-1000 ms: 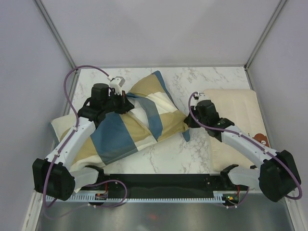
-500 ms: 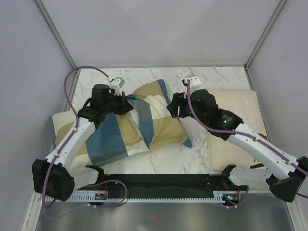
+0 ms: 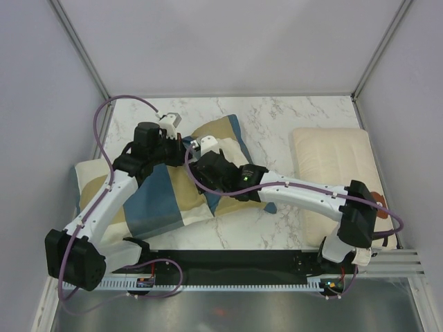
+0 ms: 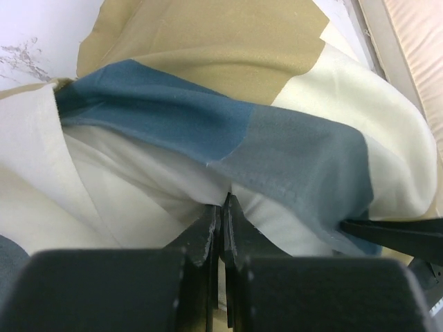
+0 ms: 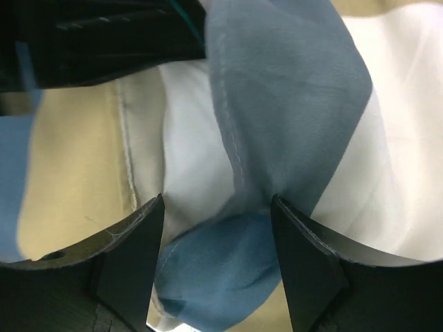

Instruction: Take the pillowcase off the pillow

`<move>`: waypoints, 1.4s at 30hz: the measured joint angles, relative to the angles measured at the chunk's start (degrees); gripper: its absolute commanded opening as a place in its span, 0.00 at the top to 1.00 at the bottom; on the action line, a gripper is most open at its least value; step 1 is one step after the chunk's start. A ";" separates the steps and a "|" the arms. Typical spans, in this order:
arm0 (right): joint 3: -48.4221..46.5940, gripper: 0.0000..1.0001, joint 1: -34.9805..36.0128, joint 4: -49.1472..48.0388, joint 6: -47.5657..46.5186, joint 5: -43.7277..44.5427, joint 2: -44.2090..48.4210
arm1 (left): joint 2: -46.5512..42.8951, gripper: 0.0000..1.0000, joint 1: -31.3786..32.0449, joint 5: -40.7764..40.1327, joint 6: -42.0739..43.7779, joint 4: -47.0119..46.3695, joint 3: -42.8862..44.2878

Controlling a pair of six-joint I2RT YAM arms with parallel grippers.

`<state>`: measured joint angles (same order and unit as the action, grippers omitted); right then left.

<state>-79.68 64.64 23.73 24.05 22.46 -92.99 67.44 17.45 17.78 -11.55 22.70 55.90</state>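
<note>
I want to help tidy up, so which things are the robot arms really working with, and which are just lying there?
For the job:
- pillowcase
- pillow poking out of it
- left gripper, pinched shut
- right gripper, open over a blue fold

Just lying about:
- bear-print pillow, on the right of the table

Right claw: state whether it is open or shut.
Open. In the right wrist view the right claw has its fingers well apart, with a blue fold of the pillowcase between them.
</note>
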 measured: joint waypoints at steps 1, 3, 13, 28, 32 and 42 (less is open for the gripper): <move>-0.02 0.31 0.00 0.39 0.35 0.76 -1.01 | -0.11 0.98 0.09 -0.07 0.00 0.02 -0.02; -0.28 0.58 0.00 1.22 1.11 2.34 -2.14 | -0.15 0.98 0.42 -0.28 0.00 0.07 -0.02; -1.33 1.00 1.20 5.16 7.43 10.49 -1.01 | -1.49 0.98 1.55 -1.79 -0.02 0.68 -0.04; 3.43 1.00 -6.40 14.97 13.77 14.32 6.21 | -3.76 0.98 2.32 -5.18 -0.02 -0.04 -0.04; 6.97 1.00 -12.55 12.13 13.33 9.27 9.25 | -4.28 0.98 2.95 -4.61 -0.02 -1.95 -0.04; 15.74 1.00 -30.42 11.39 3.26 12.31 12.98 | -5.25 0.98 1.38 -7.48 0.57 1.66 -0.07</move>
<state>-63.94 34.22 35.11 27.31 34.76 -80.01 62.19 18.83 10.31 -10.98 24.36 55.83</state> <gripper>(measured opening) 0.010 0.022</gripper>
